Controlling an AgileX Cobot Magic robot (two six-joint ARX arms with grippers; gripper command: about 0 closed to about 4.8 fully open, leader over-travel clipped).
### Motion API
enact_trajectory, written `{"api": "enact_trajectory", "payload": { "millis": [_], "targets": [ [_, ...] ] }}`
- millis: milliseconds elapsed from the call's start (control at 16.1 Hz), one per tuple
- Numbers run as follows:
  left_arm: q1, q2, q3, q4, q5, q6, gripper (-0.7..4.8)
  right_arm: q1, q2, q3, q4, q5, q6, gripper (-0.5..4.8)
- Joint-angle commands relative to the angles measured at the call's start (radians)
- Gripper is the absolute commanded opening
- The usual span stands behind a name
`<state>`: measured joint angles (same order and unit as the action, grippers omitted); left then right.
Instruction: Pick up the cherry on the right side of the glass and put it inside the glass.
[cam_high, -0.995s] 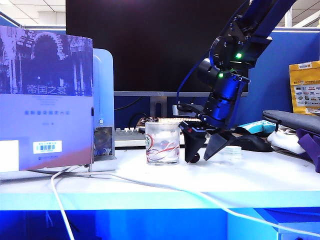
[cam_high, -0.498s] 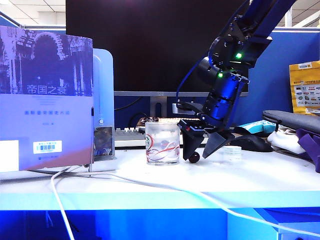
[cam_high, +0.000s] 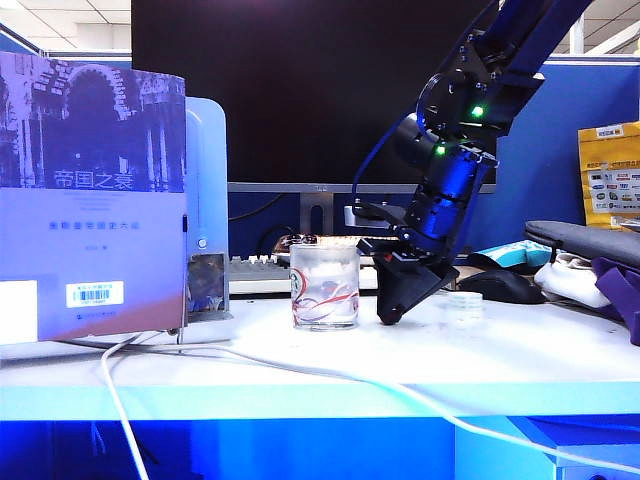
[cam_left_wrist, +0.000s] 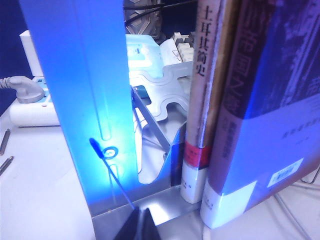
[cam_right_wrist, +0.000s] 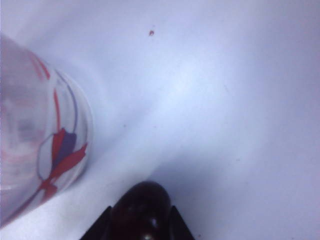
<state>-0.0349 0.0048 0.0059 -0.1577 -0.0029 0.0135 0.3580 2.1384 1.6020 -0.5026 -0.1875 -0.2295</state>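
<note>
The glass (cam_high: 324, 287), a short clear tumbler with red swirling lines, stands on the white table (cam_high: 520, 360). Just right of it, my right gripper (cam_high: 390, 316) points down at the tabletop with its two fingers drawn together. In the right wrist view the dark glossy cherry (cam_right_wrist: 142, 200) sits squeezed between the two black fingertips (cam_right_wrist: 176, 224), resting on the table close to the glass (cam_right_wrist: 35, 140). In the exterior view the fingers hide the cherry. My left gripper (cam_left_wrist: 141, 226) is shut and empty, facing a blue bookend (cam_left_wrist: 85, 90); it is out of the exterior view.
A large book (cam_high: 90, 200) leans on a bookend (cam_high: 205, 190) left of the glass. A white cable (cam_high: 300, 370) crosses the table's front. A keyboard (cam_high: 255, 272) lies behind the glass; a mouse (cam_high: 500, 286) and a small clear dish (cam_high: 455, 302) lie behind and right of the gripper.
My right gripper's fingers stood spread around the cherry and have now closed onto it. The arm itself barely moved. The glass has stayed put.
</note>
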Motion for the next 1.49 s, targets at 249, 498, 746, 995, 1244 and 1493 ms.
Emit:
{"api": "enact_trajectory", "payload": {
  "millis": [249,498,746,995,1244,1493],
  "targets": [
    [0.001,-0.003,0.000,-0.012,0.004,0.005,-0.05,0.000,-0.007,0.003,0.071,0.003,0.043,1.43],
    [0.001,-0.003,0.000,-0.012,0.004,0.005,-0.05,-0.015,-0.024,0.003,0.094,0.044,0.046,1.43],
    [0.001,-0.003,0.000,-0.012,0.004,0.005,-0.05,-0.056,-0.104,0.003,0.103,0.047,0.053,1.43],
    [0.001,-0.003,0.000,-0.012,0.004,0.005,-0.05,-0.056,-0.201,0.003,0.125,-0.108,0.125,1.43],
    [0.001,-0.003,0.000,-0.012,0.004,0.005,-0.05,-0.056,-0.249,0.003,0.156,-0.384,0.229,1.44],
    [0.001,-0.003,0.000,-0.012,0.004,0.005,-0.05,-0.037,-0.243,0.001,0.137,-0.444,0.238,1.44]
  ]
}}
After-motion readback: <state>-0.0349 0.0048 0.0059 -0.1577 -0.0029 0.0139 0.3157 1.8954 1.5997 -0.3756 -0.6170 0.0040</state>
